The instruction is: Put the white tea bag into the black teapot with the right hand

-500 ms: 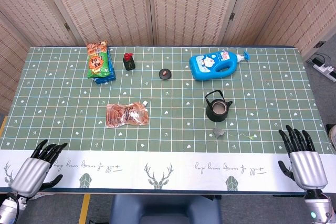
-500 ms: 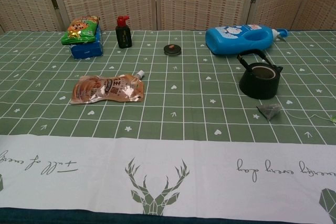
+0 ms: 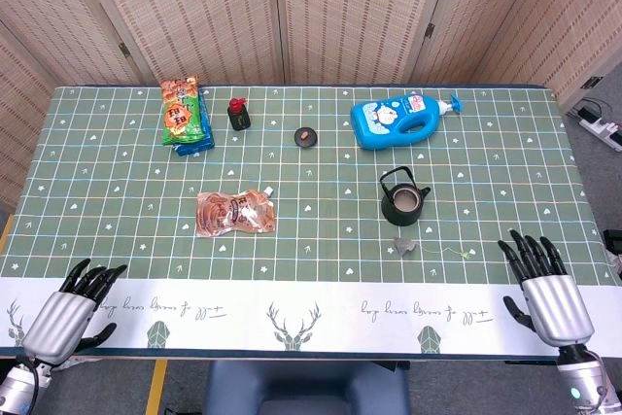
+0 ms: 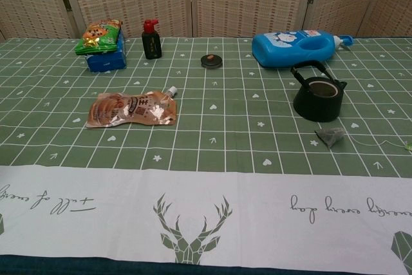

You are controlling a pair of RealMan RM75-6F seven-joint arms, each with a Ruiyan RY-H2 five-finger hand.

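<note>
The black teapot (image 3: 402, 198) (image 4: 318, 96) stands lidless on the green cloth, right of centre. Just in front of it lies the small greyish-white tea bag (image 3: 404, 245) (image 4: 331, 136), its thin string running right to a green tag (image 3: 469, 255). My right hand (image 3: 546, 293) hovers at the table's near right edge, fingers spread, holding nothing, well to the right of the tea bag. Down at the near left corner is my left hand (image 3: 68, 310), fingers apart and empty. Neither hand shows in the chest view.
A blue detergent bottle (image 3: 398, 120) lies behind the teapot. The teapot's small round dark lid (image 3: 307, 137), a dark sauce bottle (image 3: 238, 115) and stacked snack packs (image 3: 185, 113) line the far side. A brown spouted pouch (image 3: 233, 212) lies left of centre.
My right hand has shifted left and slightly forward over the table edge, toward the tea bag. The left hand and all objects are unmoved.
</note>
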